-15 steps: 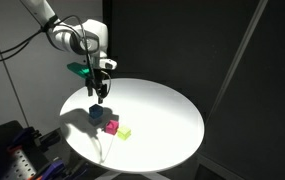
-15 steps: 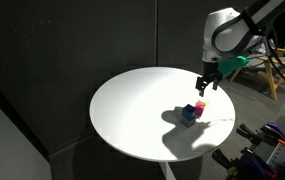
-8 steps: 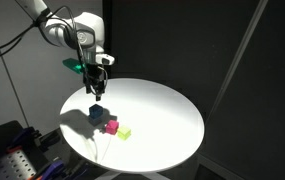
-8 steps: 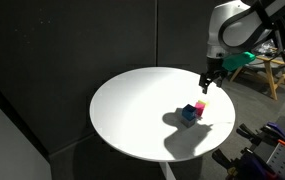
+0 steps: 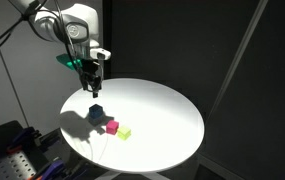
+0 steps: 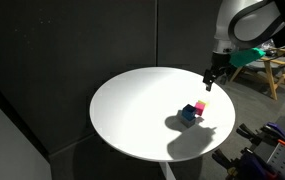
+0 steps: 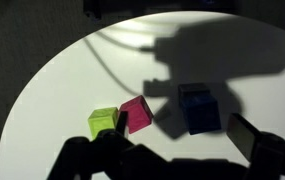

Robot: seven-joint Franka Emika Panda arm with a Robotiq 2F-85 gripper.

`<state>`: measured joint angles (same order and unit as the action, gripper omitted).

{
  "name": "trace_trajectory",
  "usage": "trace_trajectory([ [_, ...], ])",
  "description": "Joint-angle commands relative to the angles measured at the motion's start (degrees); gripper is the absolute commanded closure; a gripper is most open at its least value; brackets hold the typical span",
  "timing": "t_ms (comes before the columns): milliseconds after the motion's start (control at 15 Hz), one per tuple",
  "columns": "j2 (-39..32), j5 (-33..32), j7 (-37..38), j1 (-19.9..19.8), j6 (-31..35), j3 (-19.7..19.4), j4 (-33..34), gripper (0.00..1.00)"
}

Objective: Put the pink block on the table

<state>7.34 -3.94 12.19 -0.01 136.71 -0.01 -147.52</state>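
Wrist view: gripper [image 7: 167,165] is a dark blur cut by the bottom edge, jaw gap wide. Table [image 7: 72,80] is clipped at the right edge. Dark blue cube [image 7: 198,108] is visible in shadow. In an exterior view, yellow-green cube [image 7: 103,122] is too small to separate from pink block [image 6: 200,106]. Arm [image 6: 247,20] is cut at the top edge.

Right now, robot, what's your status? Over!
Gripper open, empty, above the table. Pink block sitting on the table, between yellow-green cube and dark blue cube. Nothing in the way.
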Motion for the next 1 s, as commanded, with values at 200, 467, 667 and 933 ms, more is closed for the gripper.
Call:
trace_trajectory([
  [200, 6.6, 0.6, 0.2, -0.2, -0.5, 1.0, -3.2, 0.0],
  [467, 8.5, 1.5, -0.6, 0.0, -2.2, 1.2, -3.2, 0.0],
  [667, 9.5, 2.8, -1.6, 0.3, -5.1, 1.2, -2.5, 0.0],
  [933, 10.7, 4.8, -2.8, 0.6, -8.7, 1.3, -1.8, 0.0],
])
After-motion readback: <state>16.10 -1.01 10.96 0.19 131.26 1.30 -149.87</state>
